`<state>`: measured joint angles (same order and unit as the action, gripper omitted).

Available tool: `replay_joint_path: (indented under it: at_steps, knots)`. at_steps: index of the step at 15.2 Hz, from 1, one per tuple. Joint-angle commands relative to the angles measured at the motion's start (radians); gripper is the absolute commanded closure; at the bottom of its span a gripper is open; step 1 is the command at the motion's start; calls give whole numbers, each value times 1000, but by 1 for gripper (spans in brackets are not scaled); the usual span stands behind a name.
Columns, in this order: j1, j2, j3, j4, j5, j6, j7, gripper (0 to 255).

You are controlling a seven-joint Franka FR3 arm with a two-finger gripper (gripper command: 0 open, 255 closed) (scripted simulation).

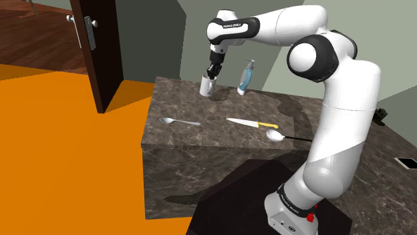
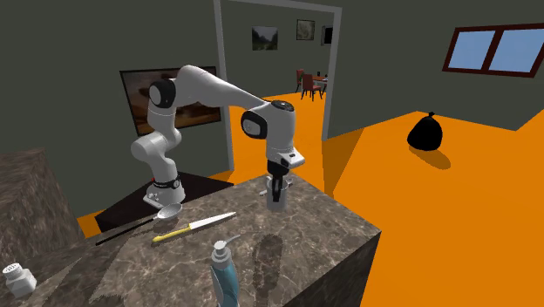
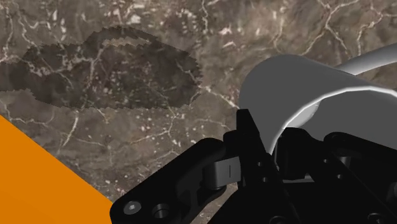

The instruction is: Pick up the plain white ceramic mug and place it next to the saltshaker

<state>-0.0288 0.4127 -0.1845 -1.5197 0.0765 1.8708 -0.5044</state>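
The white mug (image 1: 208, 85) stands upright at the far side of the dark marble counter (image 1: 200, 143), near its back edge. My gripper (image 1: 212, 71) comes down from above and is shut on the mug's rim. In the second exterior view the mug (image 2: 276, 195) hangs under the gripper (image 2: 277, 181), at or just above the counter top; I cannot tell which. The wrist view shows the mug (image 3: 286, 86) clasped at its wall by the gripper (image 3: 273, 149). The small white saltshaker (image 2: 17, 277) stands far off, at the second exterior view's lower left.
On the counter lie a spoon (image 1: 179, 121), a yellow-handled knife (image 1: 252, 123) and a black-handled ladle (image 1: 275, 135). A blue-white bottle (image 1: 246, 77) stands close beside the mug. A dark open door (image 1: 90, 47) and orange floor (image 1: 60, 153) lie past the counter's end.
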Motion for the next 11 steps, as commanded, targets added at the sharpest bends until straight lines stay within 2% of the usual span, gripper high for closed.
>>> replay_joint_path:
  at_steps: [1,11]
  knots:
    - [-1,-5,-1,21,-1,-26,0,255]
    - [-5,-16,-3,140,-5,-156,3,255]
